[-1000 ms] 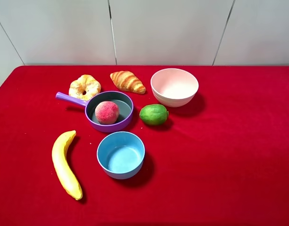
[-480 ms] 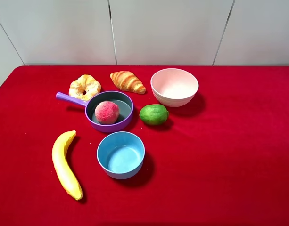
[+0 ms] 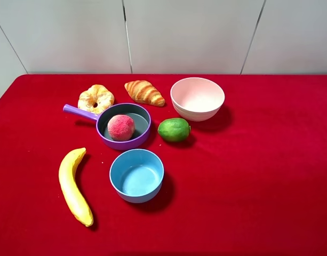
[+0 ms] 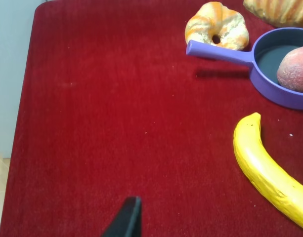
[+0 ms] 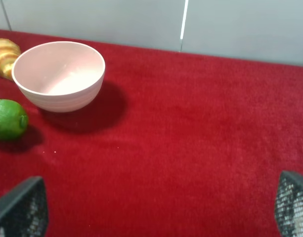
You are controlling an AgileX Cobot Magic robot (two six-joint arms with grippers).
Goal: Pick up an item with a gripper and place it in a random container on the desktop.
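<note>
The pinkish-red peach [image 3: 121, 127] lies inside the purple pan [image 3: 142, 114], left of the centre of the red desktop [image 3: 248, 176]; the left wrist view shows the peach [image 4: 295, 69] in the pan [image 4: 270, 86] too. Neither arm appears in the exterior high view. In the right wrist view my right gripper [image 5: 156, 212] is open, its two mesh-padded fingertips [image 5: 21, 207] far apart over bare cloth, with nothing between them. Of the left gripper only one black fingertip [image 4: 126, 219] shows, over bare cloth well away from the pan.
Around the pan lie a glazed doughnut [image 3: 96, 98], a croissant [image 3: 145, 92], a green lime [image 3: 174, 129] and a banana [image 3: 74, 186]. A pink bowl [image 3: 197, 98] stands at the back, a blue bowl [image 3: 136, 175] in front of the pan.
</note>
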